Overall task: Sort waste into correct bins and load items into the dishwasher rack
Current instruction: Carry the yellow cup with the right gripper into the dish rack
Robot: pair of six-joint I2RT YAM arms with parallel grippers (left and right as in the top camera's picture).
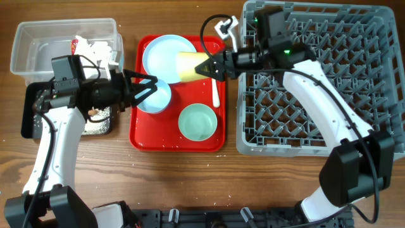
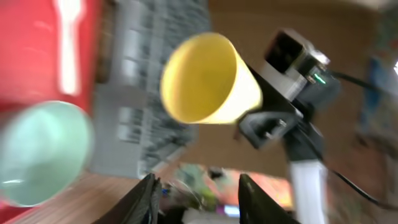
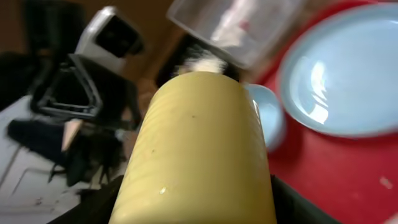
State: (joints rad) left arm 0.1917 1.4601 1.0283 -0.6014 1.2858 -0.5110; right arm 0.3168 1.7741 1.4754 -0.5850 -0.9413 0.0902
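Overhead view, going left to right: the clear tub (image 1: 25,28) sits at 10 o'clock on the table with the crumpled wrapper (image 1: 76,45) and napkins (image 1: 98,49) inside, and the black tray (image 1: 101,126) is just below it, half hidden by the left arm. The left gripper (image 1: 150,88) hangs over the pale blue bowl (image 1: 158,100) with its fingers spread partway and nothing in them. That bowl is at 9 o'clock on the red tray (image 1: 136,142), the pale blue plate (image 1: 161,54) at 11, the mint-green bowl (image 1: 198,121) at 5 and the white spoon (image 1: 216,95) along the 3 o'clock edge. The yellow cup (image 1: 188,66) is up in the air around 1 o'clock over the tray, lying sideways with its mouth facing left, and the right gripper (image 1: 205,66) is clamped on its narrow base end. It looks like light, stiff, smooth plastic, and I'd guess that taper could let it squirt out of a squeeze, so a hold further up the wall seems safer. The dishwasher rack (image 1: 316,95) is just beside it at 3 o'clock.
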